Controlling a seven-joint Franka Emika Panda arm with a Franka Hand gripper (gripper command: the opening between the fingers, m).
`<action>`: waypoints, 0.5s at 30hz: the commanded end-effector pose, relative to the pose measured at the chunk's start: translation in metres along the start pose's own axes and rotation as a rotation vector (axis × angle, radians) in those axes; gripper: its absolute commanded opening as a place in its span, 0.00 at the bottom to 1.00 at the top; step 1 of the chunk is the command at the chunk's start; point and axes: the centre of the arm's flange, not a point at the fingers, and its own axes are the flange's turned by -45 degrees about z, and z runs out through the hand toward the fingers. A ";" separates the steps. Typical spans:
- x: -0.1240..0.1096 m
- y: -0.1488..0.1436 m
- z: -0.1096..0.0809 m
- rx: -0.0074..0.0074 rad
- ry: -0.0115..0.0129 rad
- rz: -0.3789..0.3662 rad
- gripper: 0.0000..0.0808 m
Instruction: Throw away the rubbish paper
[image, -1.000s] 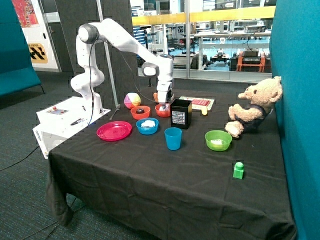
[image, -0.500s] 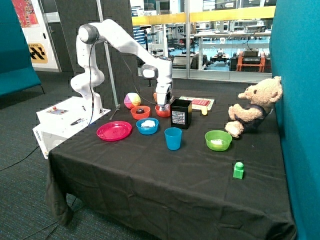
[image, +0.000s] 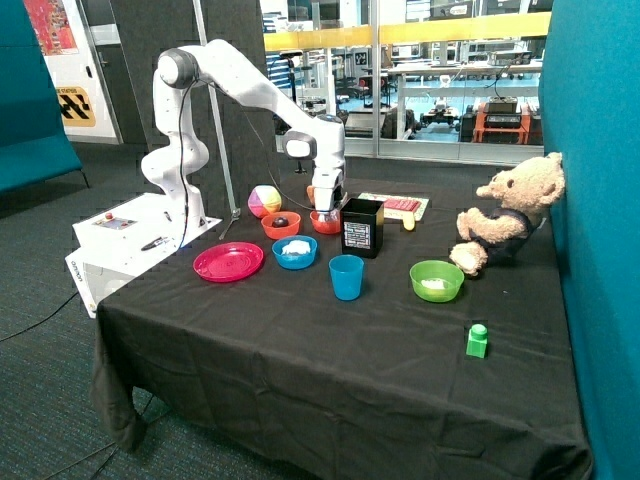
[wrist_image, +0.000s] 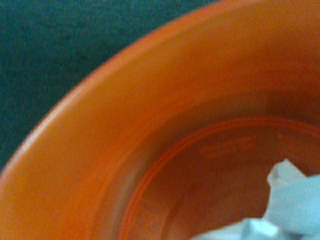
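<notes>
My gripper (image: 325, 212) reaches down into the orange bowl (image: 314, 224) that stands beside the black box (image: 362, 227). The wrist view is filled by that orange bowl's inner wall (wrist_image: 150, 100), with a crumpled white rubbish paper (wrist_image: 290, 200) lying on its floor, very close to the camera. Another white paper wad (image: 295, 246) lies in the blue bowl (image: 281, 257). One more wad (image: 434, 284) rests in the green bowl (image: 420, 286).
A second orange bowl (image: 268, 228) holds a dark object. Nearby are a pink plate (image: 228, 262), a blue cup (image: 346, 277) and a multicoloured ball (image: 263, 201). A teddy bear (image: 510, 212) sits against the teal wall, and a green block (image: 477, 340) stands near the table edge.
The gripper has sunk a little lower into the orange bowl beside the black box. Nothing else on the table has moved.
</notes>
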 end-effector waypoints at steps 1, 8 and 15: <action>0.003 0.001 0.004 0.0024 -0.0023 0.003 0.69; 0.006 0.000 0.006 0.0024 -0.0023 -0.003 0.69; 0.004 -0.004 0.009 0.0024 -0.0022 -0.019 0.69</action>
